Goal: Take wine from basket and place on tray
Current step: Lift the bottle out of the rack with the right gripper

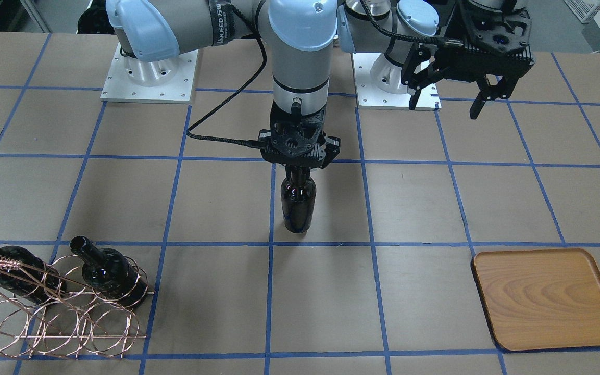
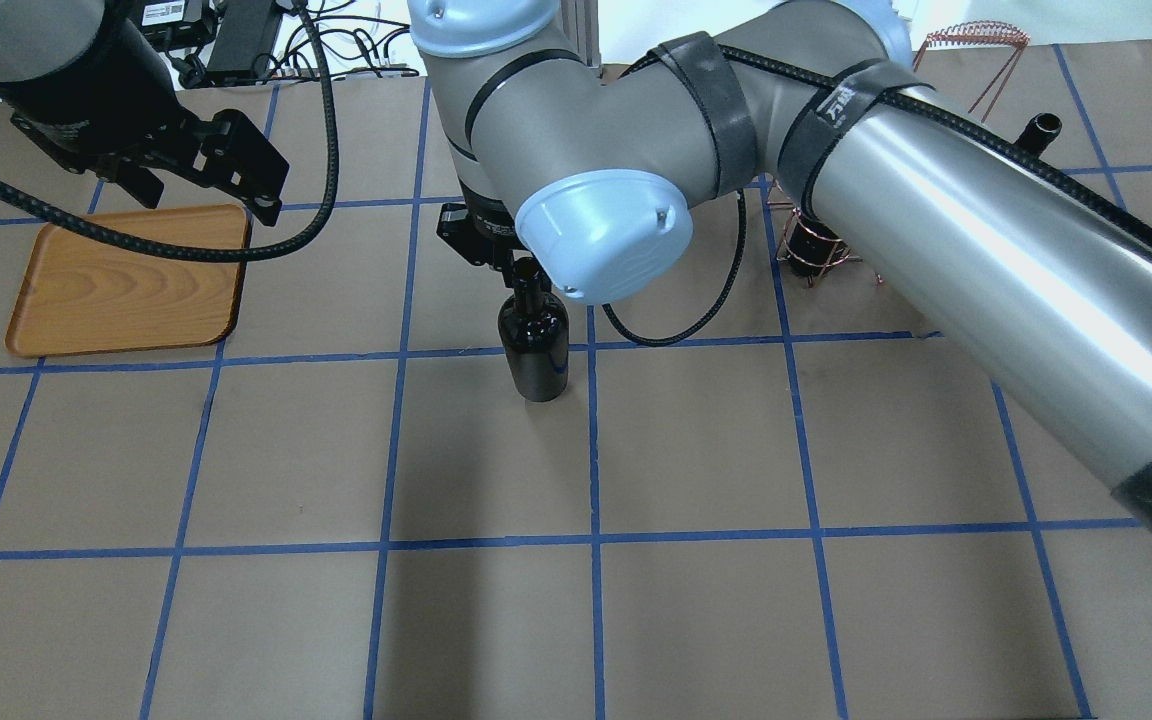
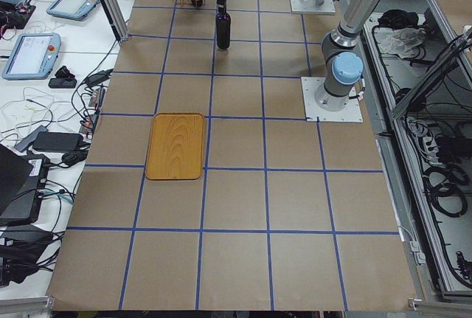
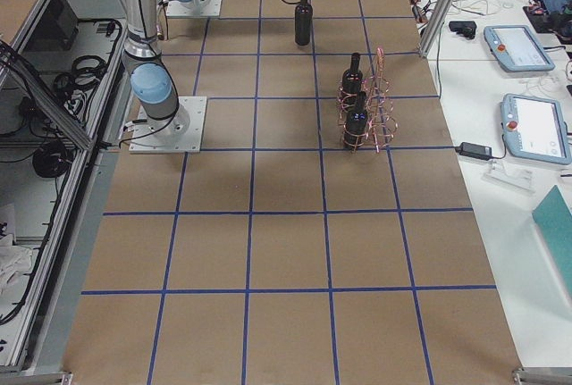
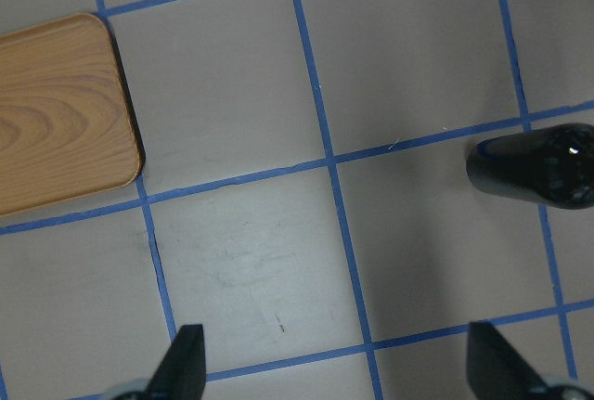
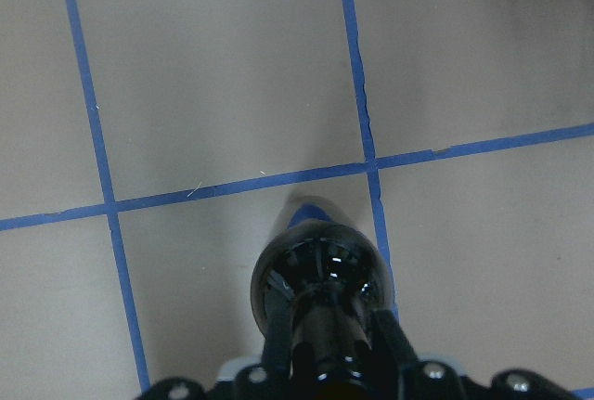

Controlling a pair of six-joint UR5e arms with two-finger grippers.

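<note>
Wine bottle [image 1: 298,203] is out of the basket [image 1: 60,323] and upright at about mid-surface, with its long axis vertical, neck up and base on or just over a blue tape line. From where I stand I cannot tell whether the base touches the surface [image 1: 216,198]. The right gripper [image 1: 299,174] comes straight down on it, and its jaws are clamped on the neck just above the shoulder; the right wrist view shows the fingers hugging the neck on both sides. The basket sits well off toward the robot's right, with two other bottles [image 1: 107,271] standing upright in its loops. The tray [image 1: 545,297] is bare and lies well apart from the bottle, toward the robot's left and on the side farther from the robot's base. The left gripper [image 1: 444,109] hangs high with its jaws spread wide and nothing between them. Its wrist view has the tray corner at one edge and the bottle at the other, so I judge it sits roughly between the two. The move ahead turns on the bottle's sideways offset from the tray. The left arm is nearer the tray, while the right arm holds the load. Either the right arm carries the bottle across, or it sets it down for a handover. If handed over, the body below the neck is the only free grip.
</note>
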